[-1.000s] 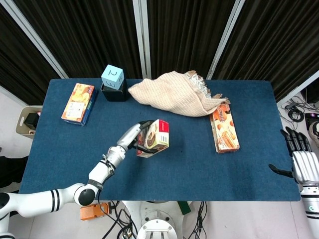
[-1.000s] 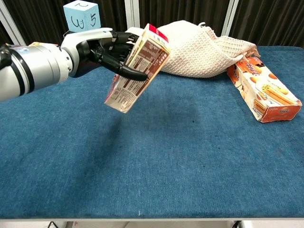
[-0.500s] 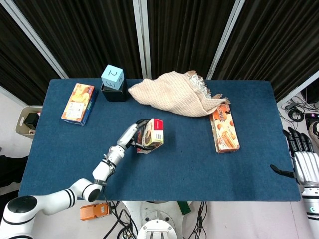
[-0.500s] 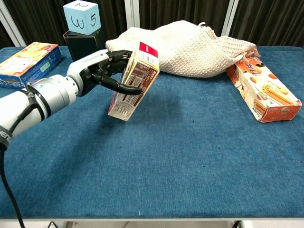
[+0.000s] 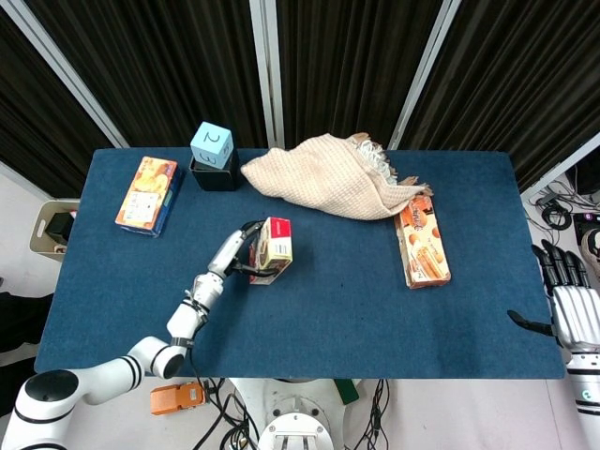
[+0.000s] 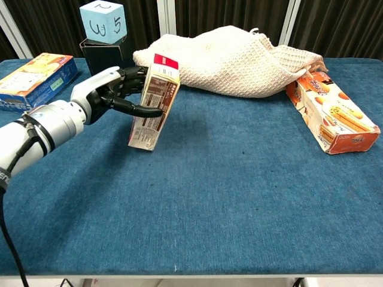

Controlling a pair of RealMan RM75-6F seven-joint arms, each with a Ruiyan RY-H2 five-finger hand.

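Fingers of the left hand [image 6: 122, 89] grip the snack box [image 6: 154, 101]; long axis near upright, red end up, leaning right.

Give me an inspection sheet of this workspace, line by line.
Surface: blue cloth-covered table.
Held thing: small carton, tilted, lower end at or near the cloth.
Clutter: beige knitted cloth at the back; orange biscuit box partly under its right end; orange and blue box at left; light blue numbered cube on a black holder.
Hands: left hand grips the carton; right hand off the table's right edge, fingers spread, holding nothing.
Cables: bundle under the front edge; more on the floor at right.
Surroundings: black curtains behind.
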